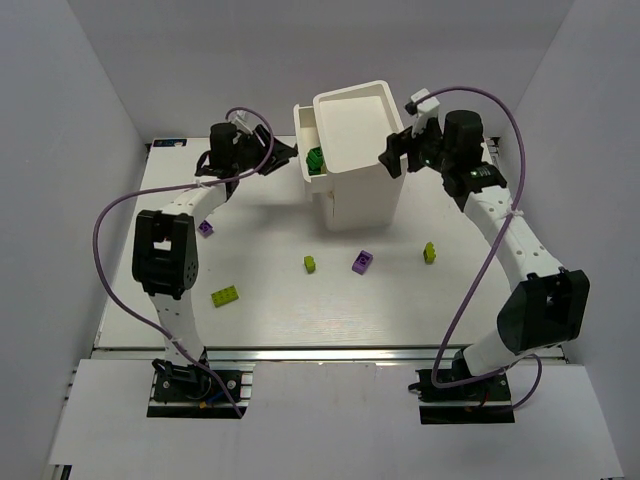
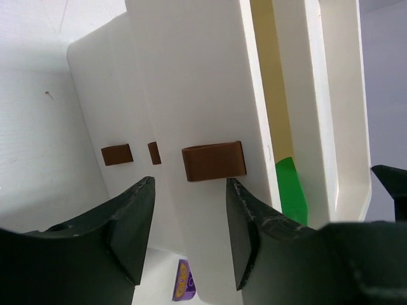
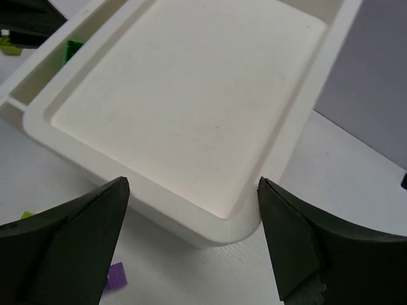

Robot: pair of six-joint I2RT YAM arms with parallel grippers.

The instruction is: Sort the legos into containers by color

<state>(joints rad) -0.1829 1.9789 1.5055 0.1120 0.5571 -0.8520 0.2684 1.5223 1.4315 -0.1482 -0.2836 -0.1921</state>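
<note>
1. The cabinet [image 1: 360,195] stands mid-table. Its top drawer [image 1: 299,135] is pulled out toward the left arm, and the dark green legos [image 1: 315,160] lie inside it.
2. The left gripper [image 2: 191,183] sits level with that drawer's knob [image 2: 213,161]. Its jaws are parted about halfway, with a gap showing on either side, and nothing is gripped.
3. The right gripper [image 3: 192,184] is spread wide astride the cabinet's upper right corner and holds nothing. Contact with the wall cannot be confirmed.
4. Loose on the table [image 1: 270,325] are the lime legos [image 1: 225,296] and the purple legos [image 1: 363,261], all well apart from the cabinet and unsorted.
5. Risk: if the left jaws close off-centre on the small knob, they could slip off or skew the drawer so that it jams.
6. Risk: the cabinet looks tall and light. A push or pull on the drawer without a firm brace from the right side could slide or tip it and spill the green pieces.
7. Risk: only the green drawer stands open. A lime or purple piece dropped there would be a sorting fault.
</note>
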